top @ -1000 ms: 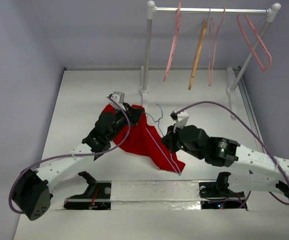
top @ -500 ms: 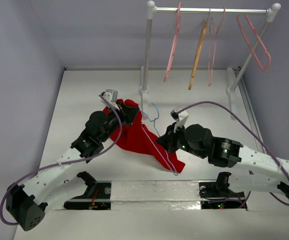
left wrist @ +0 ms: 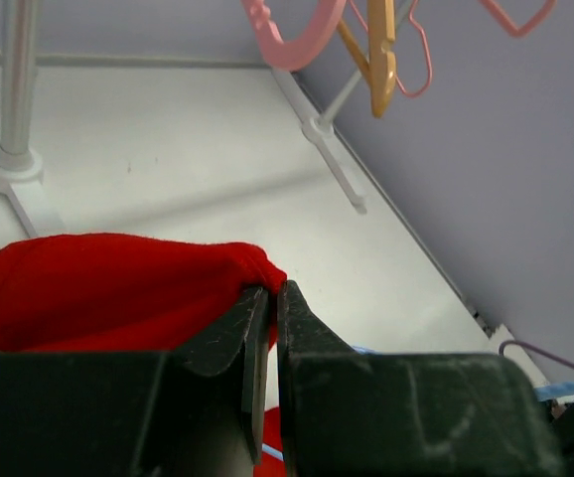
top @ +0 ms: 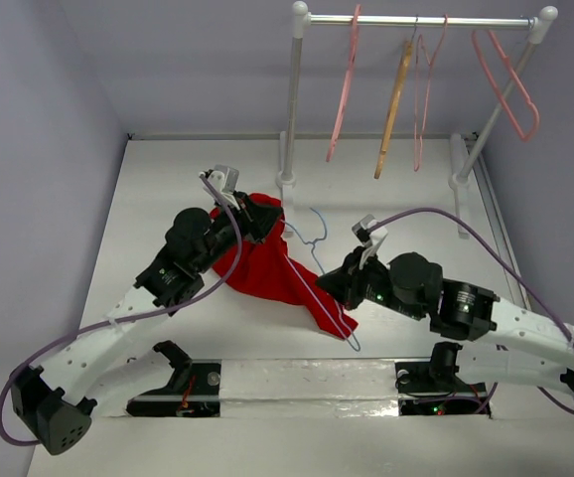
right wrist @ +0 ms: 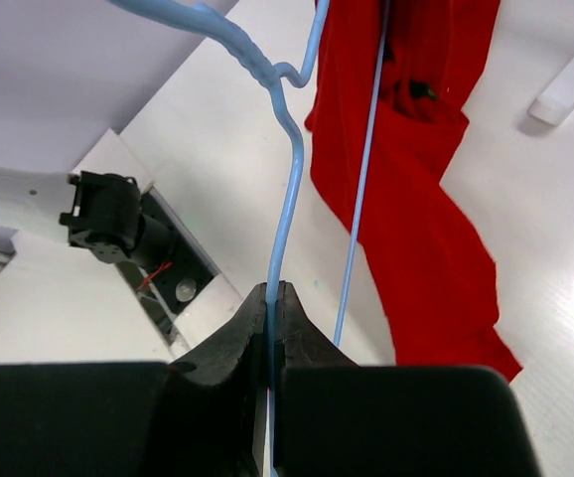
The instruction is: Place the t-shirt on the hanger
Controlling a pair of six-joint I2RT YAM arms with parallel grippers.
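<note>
The red t-shirt (top: 267, 270) lies bunched on the white table, with one end lifted. My left gripper (top: 267, 221) is shut on its upper fold; in the left wrist view the fingers (left wrist: 267, 290) pinch the red cloth (left wrist: 98, 288). The pale-blue wire hanger (top: 316, 227) lies across the shirt, its hook pointing to the back and one arm (top: 319, 298) running over the cloth. My right gripper (top: 333, 288) is shut on the hanger's wire; the right wrist view shows the wire (right wrist: 287, 179) clamped between the tips (right wrist: 275, 288), with the shirt (right wrist: 416, 169) beside it.
A white clothes rack (top: 292, 99) stands at the back with pink hangers (top: 345, 84) (top: 510, 84) and a tan wooden hanger (top: 394, 99). The rack's feet (top: 459, 177) rest on the table. Grey walls close both sides. The arm bases (top: 188, 383) sit at the near edge.
My left gripper has lifted the shirt's top edge up and back. My right arm has risen a little with the hanger, and the shirt's lower end has drawn in slightly.
</note>
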